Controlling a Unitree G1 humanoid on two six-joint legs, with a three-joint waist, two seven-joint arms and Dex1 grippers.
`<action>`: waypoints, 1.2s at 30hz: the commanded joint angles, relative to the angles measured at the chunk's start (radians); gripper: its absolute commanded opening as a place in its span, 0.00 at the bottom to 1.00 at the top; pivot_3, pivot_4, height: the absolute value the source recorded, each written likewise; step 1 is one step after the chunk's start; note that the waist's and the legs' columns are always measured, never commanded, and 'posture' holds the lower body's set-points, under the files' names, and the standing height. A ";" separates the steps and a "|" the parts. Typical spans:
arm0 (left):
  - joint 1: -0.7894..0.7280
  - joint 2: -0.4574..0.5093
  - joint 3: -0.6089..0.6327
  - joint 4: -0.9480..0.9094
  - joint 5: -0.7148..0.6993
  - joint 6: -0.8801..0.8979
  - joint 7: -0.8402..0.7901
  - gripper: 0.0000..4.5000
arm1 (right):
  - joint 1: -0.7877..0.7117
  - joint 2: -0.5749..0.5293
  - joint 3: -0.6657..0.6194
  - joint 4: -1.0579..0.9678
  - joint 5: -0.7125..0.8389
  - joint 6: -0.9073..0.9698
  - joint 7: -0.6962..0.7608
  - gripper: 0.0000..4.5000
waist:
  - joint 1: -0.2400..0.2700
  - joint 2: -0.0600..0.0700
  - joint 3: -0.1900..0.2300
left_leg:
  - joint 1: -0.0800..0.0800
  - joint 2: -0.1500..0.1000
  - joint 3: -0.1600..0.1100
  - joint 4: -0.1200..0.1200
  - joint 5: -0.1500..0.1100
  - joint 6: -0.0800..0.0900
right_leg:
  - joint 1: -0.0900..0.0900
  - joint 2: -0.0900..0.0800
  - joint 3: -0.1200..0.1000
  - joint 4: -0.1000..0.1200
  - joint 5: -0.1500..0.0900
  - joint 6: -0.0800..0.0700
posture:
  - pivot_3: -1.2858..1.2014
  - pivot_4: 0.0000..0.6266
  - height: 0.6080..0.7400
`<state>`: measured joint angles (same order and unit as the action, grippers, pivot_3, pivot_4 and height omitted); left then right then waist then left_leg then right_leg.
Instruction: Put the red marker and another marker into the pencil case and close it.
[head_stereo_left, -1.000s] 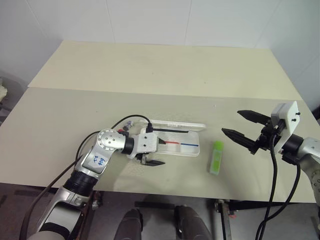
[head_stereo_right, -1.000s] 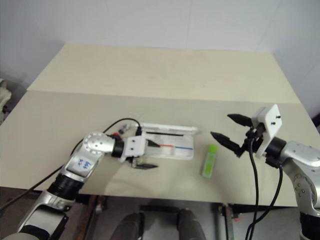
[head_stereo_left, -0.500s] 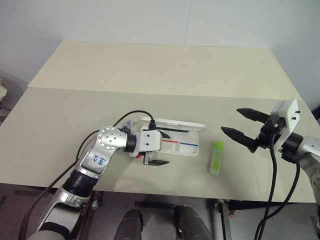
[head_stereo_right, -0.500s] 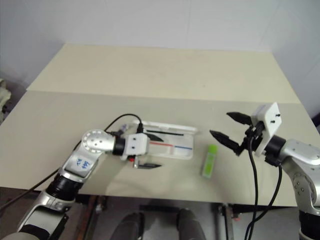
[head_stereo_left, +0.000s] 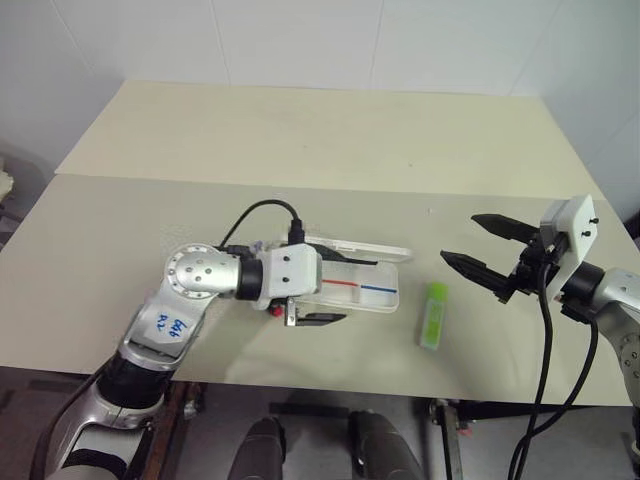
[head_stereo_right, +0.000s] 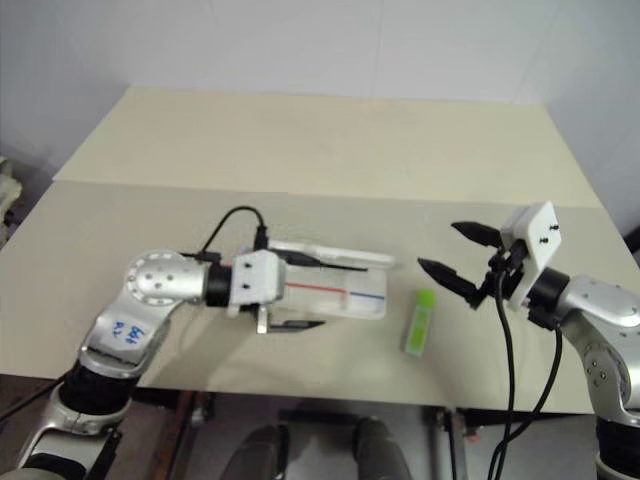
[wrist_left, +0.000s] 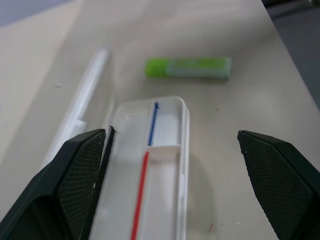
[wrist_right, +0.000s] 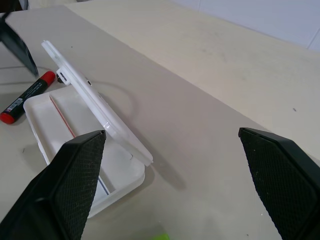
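Observation:
The white pencil case (head_stereo_left: 372, 296) lies open near the table's front edge, its lid (head_stereo_left: 352, 248) raised along the far side and its tray holding nothing. My left gripper (head_stereo_left: 336, 292) hovers open above the case's left end, pointing right; the tray (wrist_left: 162, 170) lies between its fingers. The red marker (wrist_right: 27, 96) lies on the table just outside that left end; my left hand hides most of it from the head camera, leaving a red tip (head_stereo_left: 277, 311). The green marker (head_stereo_left: 433, 314) lies right of the case. My right gripper (head_stereo_left: 460, 238) hangs open to its right.
The beige table (head_stereo_left: 300, 140) stretches far behind the case, with a seam across its middle. The front edge runs close below the case and the green marker. A black cable (head_stereo_left: 258, 212) loops above my left wrist.
My left hand has risen off the case's left end and drawn back a little, still open. The right arm, case and green marker stayed where they were.

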<state>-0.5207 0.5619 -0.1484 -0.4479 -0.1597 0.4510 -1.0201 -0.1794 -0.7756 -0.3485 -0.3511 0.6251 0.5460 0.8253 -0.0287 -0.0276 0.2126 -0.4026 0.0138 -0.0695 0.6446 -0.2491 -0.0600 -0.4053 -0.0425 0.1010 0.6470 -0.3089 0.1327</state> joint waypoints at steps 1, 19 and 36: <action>0.010 -0.006 0.157 -0.093 -0.152 0.054 0.043 0.99 | -0.008 -0.023 -0.012 -0.004 0.012 -0.011 0.027 1.00 | 0.000 0.000 0.000 | 0.000 0.000 0.000 0.000 0.000 0.000 | 0.000 0.000 0.000 0.000 0.000 0.000 | 0.52 0.24 1.00; 0.449 0.035 0.637 0.105 -0.408 -0.305 -0.059 0.99 | 0.073 -0.072 0.044 -0.029 -0.011 -0.022 0.159 1.00 | 0.002 0.000 0.000 | 0.000 0.001 0.002 -0.002 0.000 0.000 | 0.001 -0.001 0.000 -0.007 0.002 -0.003 | 0.52 0.24 1.00; 0.577 -0.251 0.362 0.018 -0.087 -0.157 0.582 0.99 | -0.029 -0.069 0.106 -0.044 0.055 -0.015 0.260 1.00 | 0.003 -0.001 0.000 | 0.003 0.001 0.005 0.000 0.001 0.004 | 0.012 -0.001 0.002 -0.025 0.006 -0.009 | 0.52 0.24 1.00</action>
<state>0.0732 0.3139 0.2306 -0.3935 -0.2385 0.2944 -0.4469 -0.1897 -0.8285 -0.2353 -0.3903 0.6718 0.5466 1.0746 -0.0258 -0.0282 0.2124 -0.3998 0.0151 -0.0635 0.6449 -0.2484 -0.0563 -0.3930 -0.0438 0.1031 0.6214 -0.3033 0.1234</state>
